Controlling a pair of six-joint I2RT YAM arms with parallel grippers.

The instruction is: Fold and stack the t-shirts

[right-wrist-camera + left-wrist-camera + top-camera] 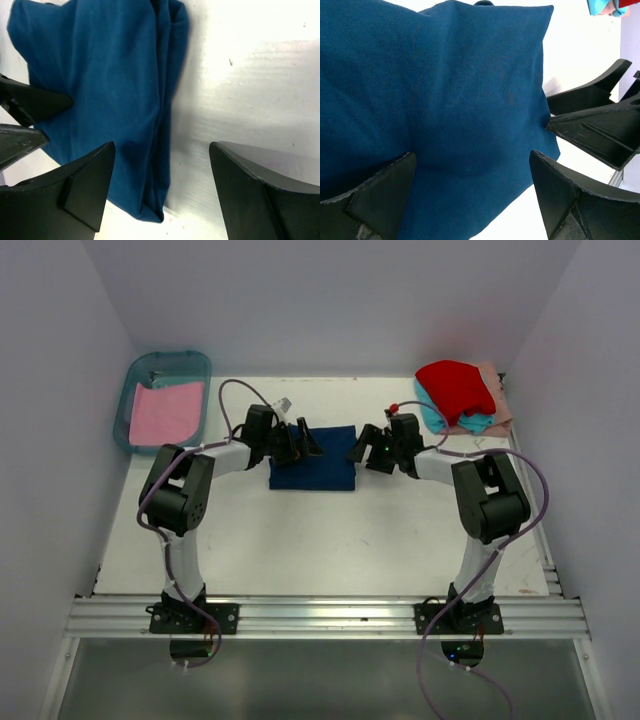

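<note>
Navy blue folded cloth t-shirt (320, 472) is laid flat at the middle of the white table (300, 540), between the two grippers. The left gripper (475, 200) is held spread wide over the shirt's 9 o'clock side. The right gripper (162, 195) is likewise spread at the 3 o'clock edge, one finger above cloth and the other above bare table. Nothing is pinched by either.

A plain pink t-shirt (165, 412) is seen in the teal translucent plastic bin (122, 420) at 10 o'clock, and a loose pile of red, teal and peach t-shirts (458, 390) at 1 o'clock.

The fold could be undone if a low fingertip is dragged across the layered edge, or if only the top layer is caught when the shirt is lifted.

No print can be made out on the navy cloth. Its 9 o'clock edge is covered in the top view, and the layer count cannot be told.
</note>
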